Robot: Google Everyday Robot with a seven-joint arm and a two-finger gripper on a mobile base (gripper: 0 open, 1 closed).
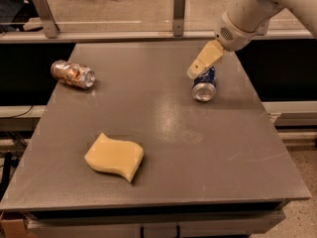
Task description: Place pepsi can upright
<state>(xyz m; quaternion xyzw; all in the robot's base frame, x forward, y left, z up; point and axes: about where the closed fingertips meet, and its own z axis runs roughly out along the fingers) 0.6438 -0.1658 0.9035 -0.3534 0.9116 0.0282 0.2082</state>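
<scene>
The pepsi can point(204, 85) is dark blue with silver ends. It lies on its side at the right of the grey table point(163, 133), its silver end facing the camera. My gripper point(196, 69) has cream-coloured fingers and hangs from the white arm coming in from the upper right. Its tip is just above the far upper-left part of the can and overlaps it in the view. I cannot tell whether it touches the can.
A dented orange-brown can point(73, 74) lies on its side at the table's left. A yellow sponge point(115, 156) lies at the front left. A rail with metal posts point(179, 6) runs behind the table's far edge.
</scene>
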